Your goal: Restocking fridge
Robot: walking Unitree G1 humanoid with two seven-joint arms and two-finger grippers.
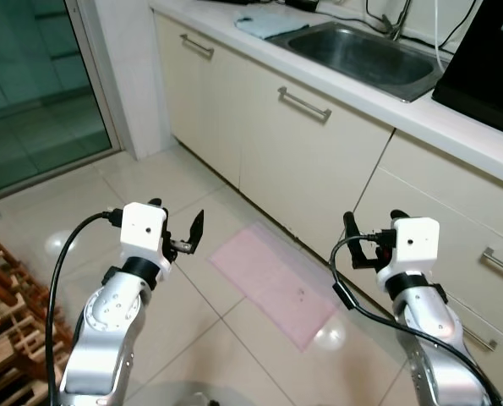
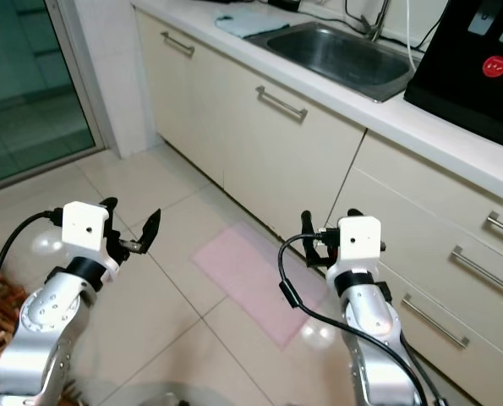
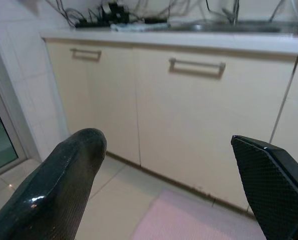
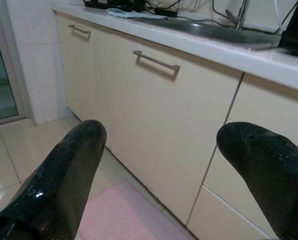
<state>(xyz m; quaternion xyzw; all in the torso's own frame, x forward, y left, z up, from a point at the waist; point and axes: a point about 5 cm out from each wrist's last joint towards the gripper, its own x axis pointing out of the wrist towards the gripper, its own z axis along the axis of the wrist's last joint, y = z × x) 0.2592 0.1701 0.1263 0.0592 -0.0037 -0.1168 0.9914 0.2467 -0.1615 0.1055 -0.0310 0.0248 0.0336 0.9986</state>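
Black fingers (image 3: 63,185) apart, seemingly empty-handed.

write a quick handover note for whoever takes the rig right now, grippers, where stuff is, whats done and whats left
Left gripper: open, empty, held out over the tiled floor.
Right gripper: open, empty, held out near the drawers.
Scene: robot faces cream kitchen cabinets under a counter with a steel sink; a pink mat lies on the floor before them; a black appliance sits on the counter.
Done: nothing carried or placed that can be seen.
Left: find the fridge and the stock, then restock. All of it still to do.
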